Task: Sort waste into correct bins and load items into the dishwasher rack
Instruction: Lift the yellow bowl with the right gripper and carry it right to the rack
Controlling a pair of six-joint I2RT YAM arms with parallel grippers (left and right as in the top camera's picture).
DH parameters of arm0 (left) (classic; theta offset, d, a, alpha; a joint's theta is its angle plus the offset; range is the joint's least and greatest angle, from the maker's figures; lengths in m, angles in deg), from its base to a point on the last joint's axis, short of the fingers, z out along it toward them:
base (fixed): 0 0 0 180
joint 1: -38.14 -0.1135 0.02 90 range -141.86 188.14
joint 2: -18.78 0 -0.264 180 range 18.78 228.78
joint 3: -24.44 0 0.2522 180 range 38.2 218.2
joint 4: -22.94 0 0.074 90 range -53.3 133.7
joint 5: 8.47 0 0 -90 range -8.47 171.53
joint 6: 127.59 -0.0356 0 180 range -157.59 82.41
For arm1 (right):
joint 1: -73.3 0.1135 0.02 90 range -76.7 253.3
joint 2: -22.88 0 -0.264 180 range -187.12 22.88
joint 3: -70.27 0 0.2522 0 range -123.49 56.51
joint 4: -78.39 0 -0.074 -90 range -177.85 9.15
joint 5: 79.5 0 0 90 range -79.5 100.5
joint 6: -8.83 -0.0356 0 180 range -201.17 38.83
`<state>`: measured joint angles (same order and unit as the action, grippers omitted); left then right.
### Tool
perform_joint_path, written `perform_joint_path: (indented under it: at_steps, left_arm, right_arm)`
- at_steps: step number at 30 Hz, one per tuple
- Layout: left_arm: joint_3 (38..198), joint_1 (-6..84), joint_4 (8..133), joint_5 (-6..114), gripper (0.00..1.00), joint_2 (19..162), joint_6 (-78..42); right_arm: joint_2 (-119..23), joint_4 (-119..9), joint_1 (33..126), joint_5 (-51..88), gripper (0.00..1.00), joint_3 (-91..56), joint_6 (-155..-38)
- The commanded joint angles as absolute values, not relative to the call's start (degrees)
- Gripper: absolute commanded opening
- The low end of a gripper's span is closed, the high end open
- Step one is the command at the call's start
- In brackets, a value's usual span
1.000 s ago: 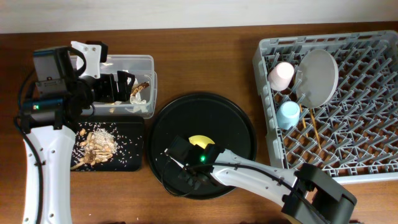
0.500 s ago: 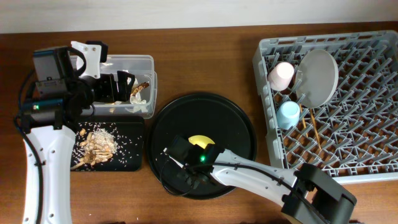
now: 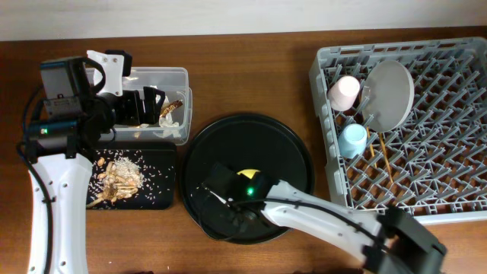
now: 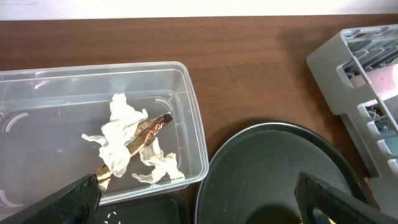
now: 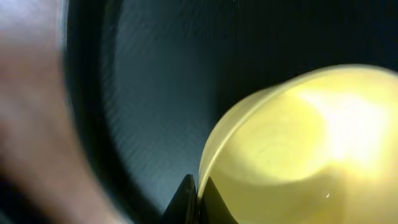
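Right arm [image 3: 319, 217]: elbow has swung further from the round tray [image 3: 289, 144]. Its wrist now covers more of the yellow bowl [image 3: 249, 174] there.

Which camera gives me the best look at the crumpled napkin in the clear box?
Left wrist: the crumpled napkin lies unobstructed in the clear box, against the brown wrapper. In the overhead view, the left tool hides most of it and only white scraps show. The right wrist view does not show it.
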<state>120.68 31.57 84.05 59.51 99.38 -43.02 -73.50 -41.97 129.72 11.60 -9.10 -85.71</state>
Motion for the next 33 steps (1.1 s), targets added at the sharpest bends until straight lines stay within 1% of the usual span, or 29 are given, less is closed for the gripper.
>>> perform_joint_path:
  at_steps: [1,4,6,8,10,13,15,17,21,23,27,29,33]
  left_arm:
    - [121.51,31.31,83.99,59.54,0.99,99.05,-43.7]
    - [121.51,31.31,83.99,59.51,0.99,99.05,-43.7]
    - [121.51,31.31,83.99,59.51,0.99,99.05,-43.7]
    - [121.51,31.31,83.99,59.51,0.99,99.05,-43.7]
    - [121.51,31.31,83.99,59.51,0.99,99.05,-43.7]
    - [121.51,31.31,83.99,59.51,0.99,99.05,-43.7]
    - [121.51,31.31,83.99,59.54,0.99,99.05,-43.7]
    - [121.51,31.31,83.99,59.51,0.99,99.05,-43.7]
    - [121.51,31.31,83.99,59.51,0.99,99.05,-43.7]
    - [121.51,31.31,83.99,59.54,0.99,99.05,-43.7]
    - [121.51,31.31,83.99,59.54,0.99,99.05,-43.7]
    - [121.51,31.31,83.99,59.54,0.99,99.05,-43.7]
    - [121.51,31.31,83.99,59.54,0.99,99.05,-43.7]
  right_arm:
    - [-64.23,-37.81,128.91,12.41,0.04,-12.68,-88.24]
    - [-57.1,-34.34,126.33,12.47,0.04,-12.83,-90.32]
    - [-51.38,-32.06,123.06,14.55,0.04,-12.83,-90.71]
    - [-44.97,-30.38,117.68,19.45,0.04,-12.83,-90.69]
    - [-39.27,-28.94,110.64,24.04,0.04,-12.83,-90.41]
    - [-32.73,-26.16,97.4,30.94,0.04,-12.83,-88.53]
    - [-30.81,-23.87,88.24,36.82,0.04,-12.83,-84.61]
    - [-30.72,-22.01,81.96,41.24,0.04,-12.83,-81.88]
    - [-35.88,-16.09,65.77,58.68,0.04,-12.83,-70.84]
    - [-40.34,-13.73,60.76,64.14,0.04,-12.83,-65.93]
    - [-50.85,-11.17,53.88,71.47,0.04,-12.83,-58.63]
    - [-59.57,-10.88,50.1,76.65,0.04,-12.83,-54.43]
    - [-68.71,-10.34,45.66,80.56,0.04,-12.83,-51.74]
